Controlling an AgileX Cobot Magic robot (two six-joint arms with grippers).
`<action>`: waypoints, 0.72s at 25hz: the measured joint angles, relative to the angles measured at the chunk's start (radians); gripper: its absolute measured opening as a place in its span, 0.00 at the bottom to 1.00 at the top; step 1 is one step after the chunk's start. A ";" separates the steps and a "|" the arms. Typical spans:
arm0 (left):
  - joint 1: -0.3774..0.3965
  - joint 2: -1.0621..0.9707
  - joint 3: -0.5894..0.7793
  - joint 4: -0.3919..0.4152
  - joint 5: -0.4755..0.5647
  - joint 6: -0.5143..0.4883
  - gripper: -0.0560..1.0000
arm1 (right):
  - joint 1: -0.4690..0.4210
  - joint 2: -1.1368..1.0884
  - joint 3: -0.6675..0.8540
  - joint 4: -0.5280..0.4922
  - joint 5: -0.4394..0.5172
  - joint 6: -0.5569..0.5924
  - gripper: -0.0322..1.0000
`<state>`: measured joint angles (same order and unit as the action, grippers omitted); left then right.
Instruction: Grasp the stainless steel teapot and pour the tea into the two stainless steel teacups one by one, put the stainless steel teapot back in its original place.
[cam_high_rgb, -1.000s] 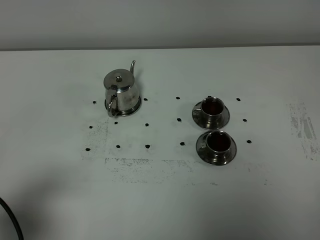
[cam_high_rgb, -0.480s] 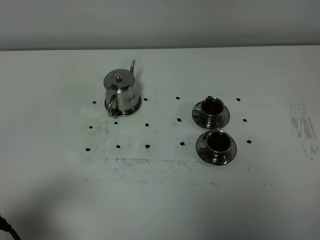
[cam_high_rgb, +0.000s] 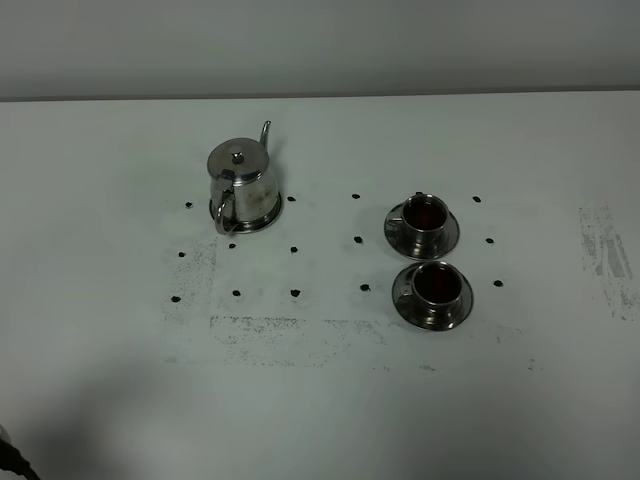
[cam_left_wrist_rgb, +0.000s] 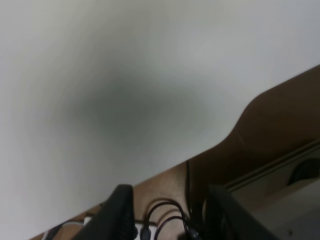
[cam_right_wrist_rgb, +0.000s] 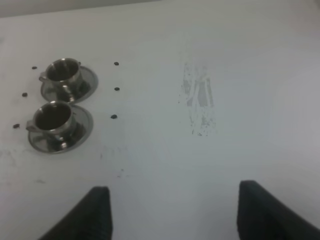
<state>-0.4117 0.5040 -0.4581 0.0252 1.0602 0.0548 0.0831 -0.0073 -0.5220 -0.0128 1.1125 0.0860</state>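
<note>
Stainless steel teapot (cam_high_rgb: 243, 187): upright on its disc, counter (cam_high_rgb: 320, 400) at 10 o'clock. Two stainless steel teacups (cam_high_rgb: 424, 220) (cam_high_rgb: 432, 288): tea-filled, 3 o'clock. Left arm gone from 7 o'clock edge; task looks complete. Left claw (cam_left_wrist_rgb: 167, 212) narrow, empty; right claw (cam_right_wrist_rgb: 172, 210) wide, empty.

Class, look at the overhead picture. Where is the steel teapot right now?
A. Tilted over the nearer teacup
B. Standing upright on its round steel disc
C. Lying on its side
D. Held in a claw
B: the teapot stands upright on its disc, apart from both teacups, untouched.
</note>
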 joint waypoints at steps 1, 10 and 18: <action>0.000 0.000 0.000 0.000 0.000 0.001 0.38 | 0.000 0.000 0.000 0.000 0.000 0.000 0.54; 0.174 -0.060 0.000 0.049 -0.013 0.003 0.36 | 0.000 0.000 0.000 0.000 0.000 0.000 0.54; 0.323 -0.365 0.000 0.024 -0.011 -0.063 0.35 | 0.000 0.000 0.000 0.000 0.000 0.000 0.54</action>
<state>-0.0887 0.1395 -0.4581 0.0496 1.0494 -0.0087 0.0831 -0.0073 -0.5220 -0.0128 1.1125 0.0860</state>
